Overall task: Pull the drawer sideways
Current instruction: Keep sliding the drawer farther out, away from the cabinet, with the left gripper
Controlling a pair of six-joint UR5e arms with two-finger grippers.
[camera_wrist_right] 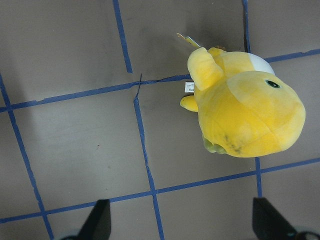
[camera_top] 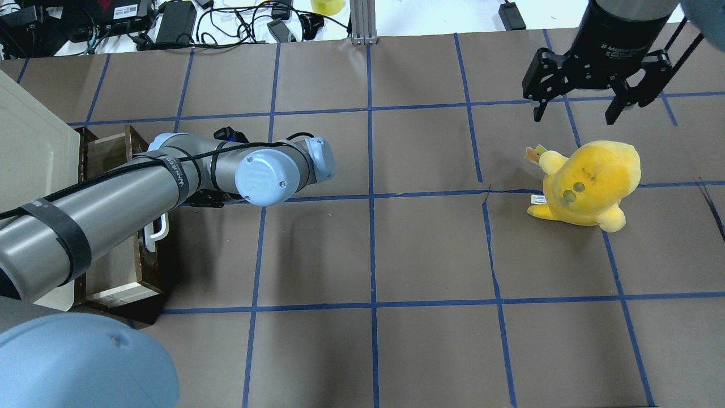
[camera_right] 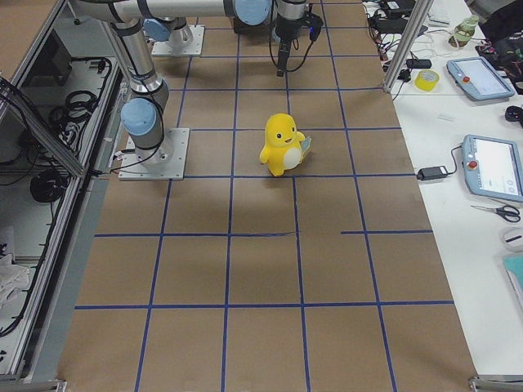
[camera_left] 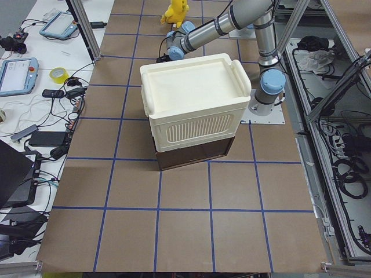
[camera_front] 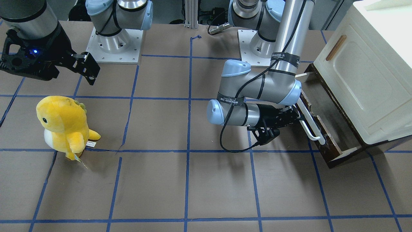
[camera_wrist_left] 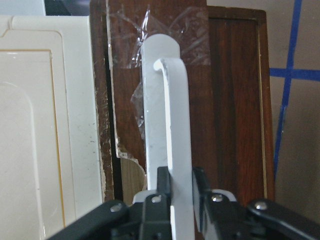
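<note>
— So where does the wide, shallow drawer (camera_wrist_left: 232, 110) with the worn dark brown wooden front sit?

— At nine o'clock on the brown paper-covered table (camera_top: 430, 351) in the overhead view, under the cream plastic cabinet (camera_front: 363, 74). It stands partly out, and its pale inside shows from above.

— And the left gripper (camera_wrist_left: 180, 182)?

— Clenched on the long white bar handle (camera_wrist_left: 167, 125). The wrist view shows a black finger (camera_wrist_left: 162, 185) on each side of the bar, both touching it, toward six o'clock in that view. Some clear tape is stuck on the wood near the handle's twelve o'clock end.

— What about the right gripper (camera_top: 575, 110)?

— Released, its fingers spread wide, holding nothing. It hangs above the table at about two o'clock in the overhead view, well apart from the drawer.

— Anything near it?

— A yellow plush dinosaur (camera_top: 586, 184) stands upright at the gripper's six o'clock in that same view, on one of the blue tape lines (camera_top: 371, 249).
</note>
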